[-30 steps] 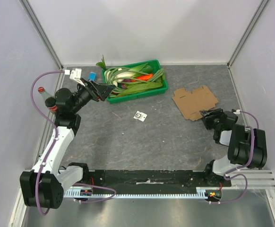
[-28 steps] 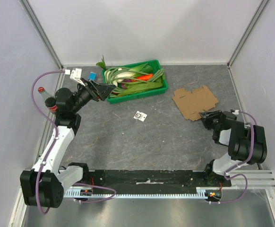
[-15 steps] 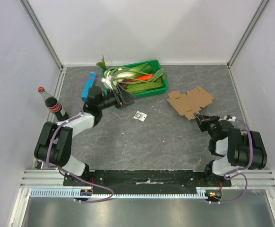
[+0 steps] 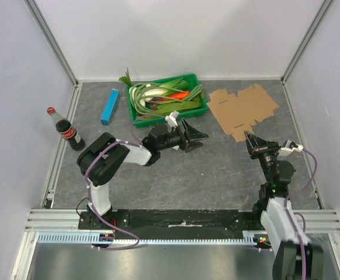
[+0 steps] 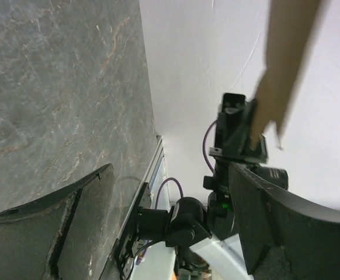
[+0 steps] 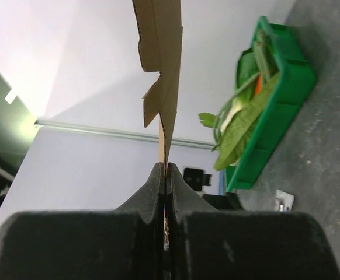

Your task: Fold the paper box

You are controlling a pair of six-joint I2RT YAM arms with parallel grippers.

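Observation:
The paper box (image 4: 243,108), a flat brown cardboard cutout with flaps, is lifted off the table at the back right. My right gripper (image 4: 249,139) is shut on its near edge. In the right wrist view the cardboard (image 6: 161,58) stands edge-on and rises straight out of the shut right gripper (image 6: 165,170). My left gripper (image 4: 198,139) is open in the middle of the table, pointing right toward the box with a gap between them. The left wrist view shows its two fingers (image 5: 82,221) spread wide with nothing between them, and the box (image 5: 281,64) beyond.
A green tray (image 4: 195,110) full of vegetables stands at the back, just behind the left gripper. A slim blue box (image 4: 109,107) lies to its left, and a cola bottle (image 4: 65,129) stands near the left wall. A small white card (image 6: 282,201) lies on the table.
The left arm has swung from the back left to the middle, its gripper still open. The right gripper has shut on the box's near edge and lifted it up and back.

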